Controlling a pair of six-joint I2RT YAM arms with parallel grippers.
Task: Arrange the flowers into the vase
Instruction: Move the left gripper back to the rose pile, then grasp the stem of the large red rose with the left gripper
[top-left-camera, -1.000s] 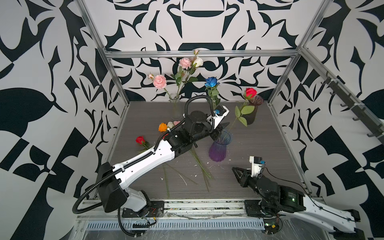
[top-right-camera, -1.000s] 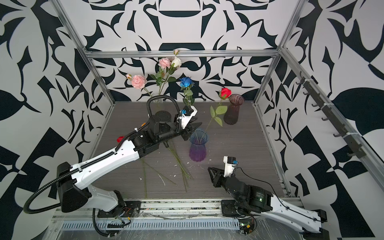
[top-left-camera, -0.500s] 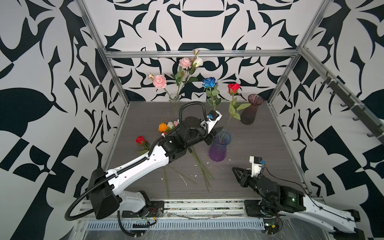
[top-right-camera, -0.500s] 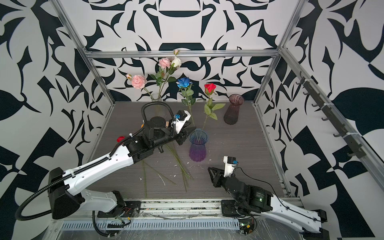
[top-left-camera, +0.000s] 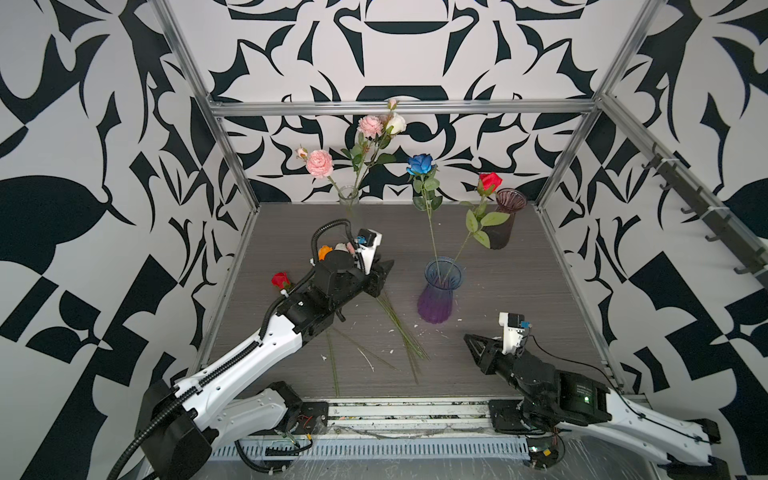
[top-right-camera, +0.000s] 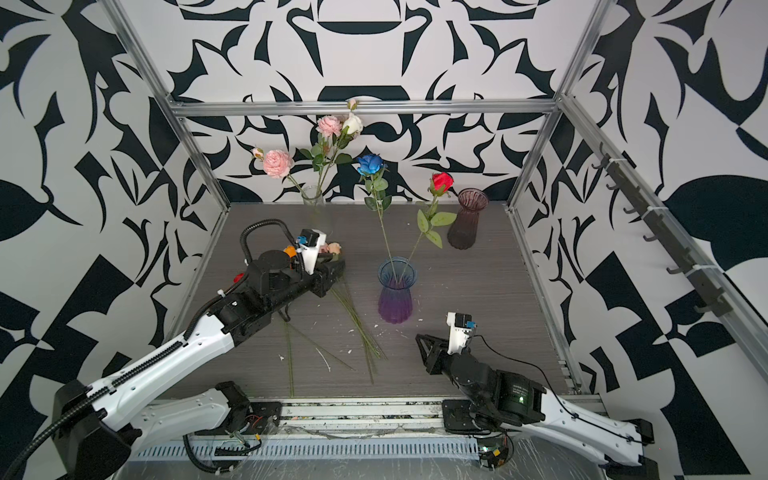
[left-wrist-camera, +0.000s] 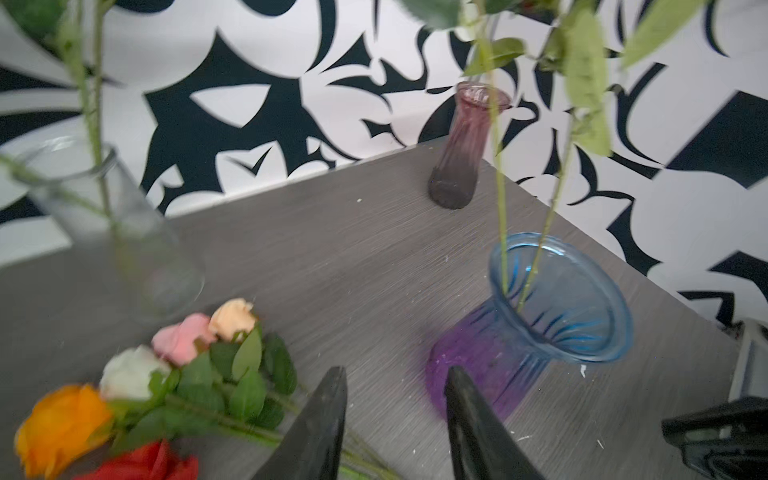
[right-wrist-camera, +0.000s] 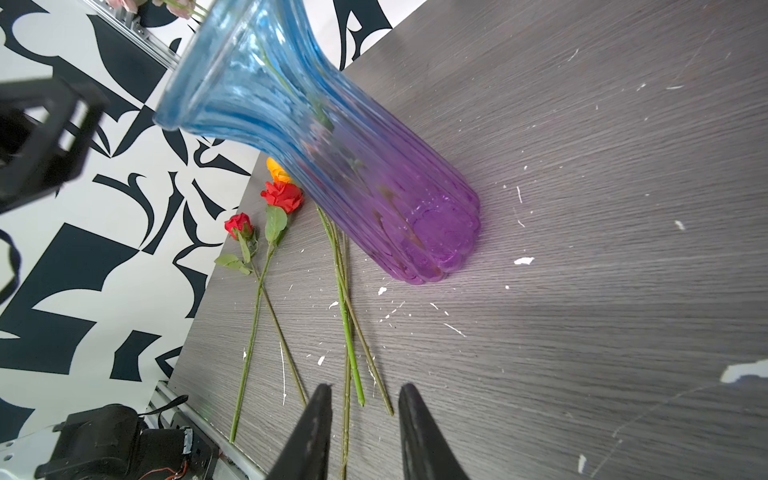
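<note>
Flowers (left-wrist-camera: 187, 370) lie loose on the table (left-wrist-camera: 374, 249), heads bunched just beside the left gripper (left-wrist-camera: 395, 374) and stems trailing back under its arm toward the right gripper (right-wrist-camera: 363, 390). The left gripper's jaws stand moderately apart with nothing between them. The right gripper's jaws are also parted and empty, held well above bare table to the right of the stem ends. The vase (top-left-camera: 440, 291) stands upright just ahead of the left gripper and near the right one, roughly between the two. It already holds a blue rose (top-left-camera: 422, 164) and a red rose (top-left-camera: 490, 181), both leaning outward. The step in hand looks like the gap between placements, with the left gripper empty and the next pick not yet begun. The next move probably calls for lowering the open jaws over one stem in the bunch. That stem should be clear of its neighbours' leaves. Once closed on, it would be lifted, tipped upright and threaded into the vase mouth without knocking the two leaning stems.
</note>
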